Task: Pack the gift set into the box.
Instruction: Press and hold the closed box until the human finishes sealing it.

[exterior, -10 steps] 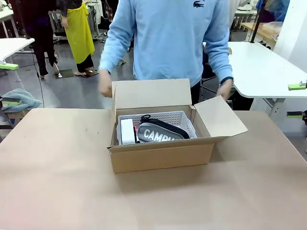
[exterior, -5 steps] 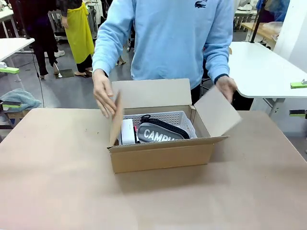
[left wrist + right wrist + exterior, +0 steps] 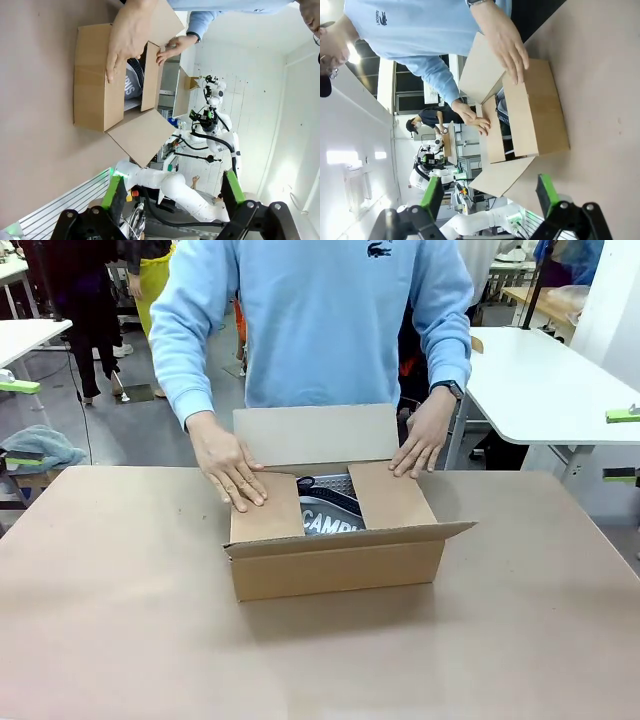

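Since half a second back the gift set (image 3: 328, 518) has gone from sitting in plain sight to just peeking through a slot, because the person folded both side flaps of the box (image 3: 335, 565) down over it. It lies inside the box, mid-opening, with part of the white CAMPUS lettering readable between the 9 o'clock flap (image 3: 268, 508) and the 3 o'clock flap (image 3: 390, 495). One hand (image 3: 232, 468) is flat on the 9 o'clock flap, and the other hand (image 3: 418, 445) rests on the far corner of the 3 o'clock one. The 12 o'clock flap (image 3: 315, 433) stands upright and the 6 o'clock flap (image 3: 400, 533) juts toward the robot. The box sits mid-bench (image 3: 120, 640). The left end effector (image 3: 172, 192) is spread wide and empty, and the right end effector (image 3: 489, 195) is the same, both well off the box. My worries, imo: those side flaps look held by palms alone, so they could spring up once the hands lift. An arm going for the 6 o'clock flap now could pinch a hand. A one-sided push might skate the box along the bench. Can't tell how high the gift set rides, so the lid may bulge.
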Controlling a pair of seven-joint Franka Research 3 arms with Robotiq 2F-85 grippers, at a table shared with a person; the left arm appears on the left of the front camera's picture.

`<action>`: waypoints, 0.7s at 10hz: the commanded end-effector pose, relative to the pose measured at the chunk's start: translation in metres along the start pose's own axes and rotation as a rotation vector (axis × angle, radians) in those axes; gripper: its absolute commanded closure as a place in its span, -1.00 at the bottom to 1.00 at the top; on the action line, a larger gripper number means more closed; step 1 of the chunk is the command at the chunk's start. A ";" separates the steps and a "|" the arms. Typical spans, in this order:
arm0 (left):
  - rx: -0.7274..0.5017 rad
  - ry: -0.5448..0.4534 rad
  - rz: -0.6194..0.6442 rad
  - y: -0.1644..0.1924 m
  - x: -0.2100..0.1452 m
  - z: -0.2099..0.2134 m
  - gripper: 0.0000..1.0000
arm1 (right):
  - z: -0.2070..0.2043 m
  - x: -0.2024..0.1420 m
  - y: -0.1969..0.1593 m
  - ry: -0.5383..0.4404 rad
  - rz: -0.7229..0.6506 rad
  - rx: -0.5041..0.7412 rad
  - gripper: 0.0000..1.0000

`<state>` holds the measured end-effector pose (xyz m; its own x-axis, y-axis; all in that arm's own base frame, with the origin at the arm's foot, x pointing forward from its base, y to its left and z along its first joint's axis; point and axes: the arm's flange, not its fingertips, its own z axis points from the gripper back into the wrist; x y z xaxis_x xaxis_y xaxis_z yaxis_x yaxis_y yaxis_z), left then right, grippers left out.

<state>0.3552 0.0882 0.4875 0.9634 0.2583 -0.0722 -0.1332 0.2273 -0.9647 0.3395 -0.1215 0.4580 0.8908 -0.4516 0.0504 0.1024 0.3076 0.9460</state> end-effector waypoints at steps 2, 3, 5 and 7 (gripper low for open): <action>-0.006 -0.004 -0.015 0.001 -0.002 -0.001 -1.00 | -0.002 0.000 -0.001 -0.008 0.020 0.022 -1.00; -0.006 -0.004 -0.015 0.001 -0.002 -0.001 -1.00 | -0.002 0.000 -0.001 -0.008 0.020 0.022 -1.00; -0.006 -0.004 -0.015 0.001 -0.002 -0.001 -1.00 | -0.002 0.000 -0.001 -0.008 0.020 0.022 -1.00; -0.006 -0.004 -0.015 0.001 -0.002 -0.001 -1.00 | -0.002 0.000 -0.001 -0.008 0.020 0.022 -1.00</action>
<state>0.3552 0.0882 0.4875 0.9634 0.2583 -0.0721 -0.1332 0.2273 -0.9647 0.3393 -0.1218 0.4577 0.8906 -0.4522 0.0489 0.1049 0.3088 0.9453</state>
